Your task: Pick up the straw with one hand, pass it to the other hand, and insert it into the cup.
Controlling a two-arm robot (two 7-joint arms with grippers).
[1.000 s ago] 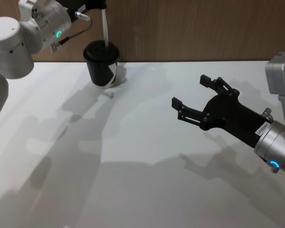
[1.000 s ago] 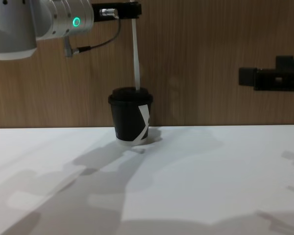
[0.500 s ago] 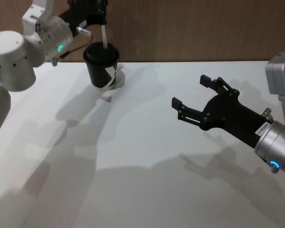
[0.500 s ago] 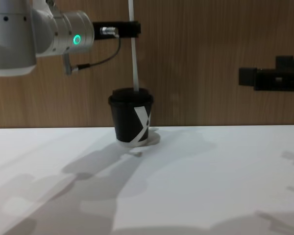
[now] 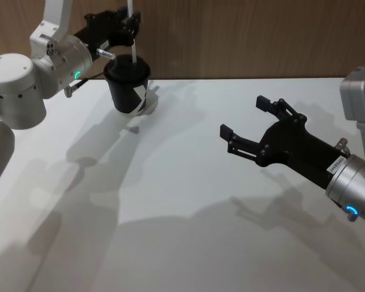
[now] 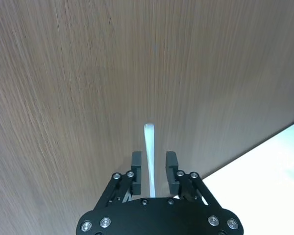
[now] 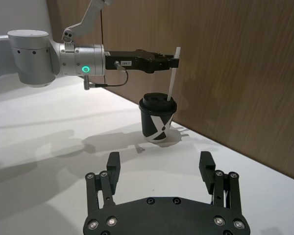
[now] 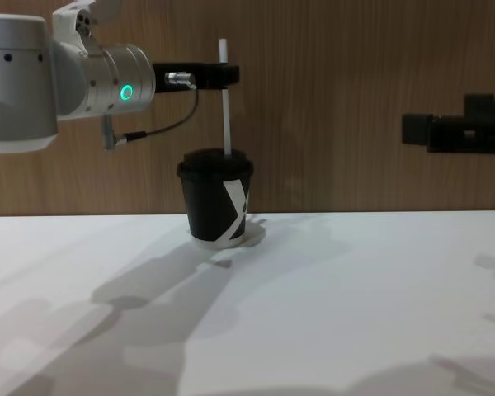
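One cup (image 8: 215, 201), one straw (image 8: 225, 99), two hands. Cup at worktop (image 5: 188, 201) far edge, against wood wall (image 8: 338, 99). Straw upright in lid, left hand (image 8: 224, 76) open around it. Right hand (image 5: 250, 125) spread wide, empty, above worktop's right side.

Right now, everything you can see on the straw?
The straw is thin, white and straight, plastic or paper by its look. It stands upright, its lower end down through the domed lid of the black cup, its top well above the lid. The left end effector is open around it near the top; the left wrist view shows a finger on either side.
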